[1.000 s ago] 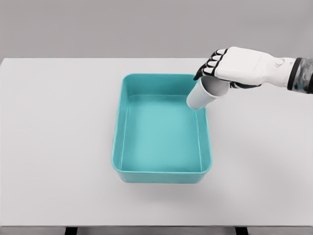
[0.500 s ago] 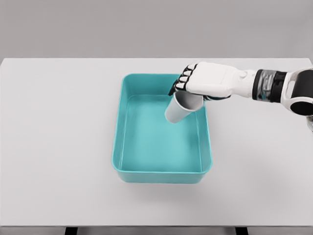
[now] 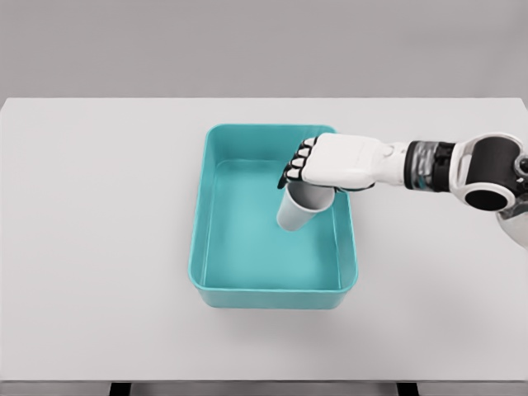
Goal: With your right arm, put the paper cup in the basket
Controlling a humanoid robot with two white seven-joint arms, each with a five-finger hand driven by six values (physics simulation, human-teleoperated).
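A: Where does the arm sit?

B: The right arm point(image 3: 429, 165) enters from the right edge and reaches nearly level toward the middle of the frame, forearm stretched out over the table point(image 3: 99, 247). Its right hand point(image 3: 326, 162) is palm down, back of the hand facing up, over the upper right part of the basket point(image 3: 202, 239).

A: And the fingers?

B: The dark-tipped fingers point(image 3: 293, 171) curl downward around the top of the cup point(image 3: 299, 208), so the hand holds it by the rim end.

A: Where is the cup, then?

B: Just below the hand, tilted, its base leaning toward the lower left. It lies within the basket's outline, right of its middle, near the right wall. Whether the base touches the basket floor cannot be told.

A: The basket itself?

B: Teal, rectangular, at the centre of the table.
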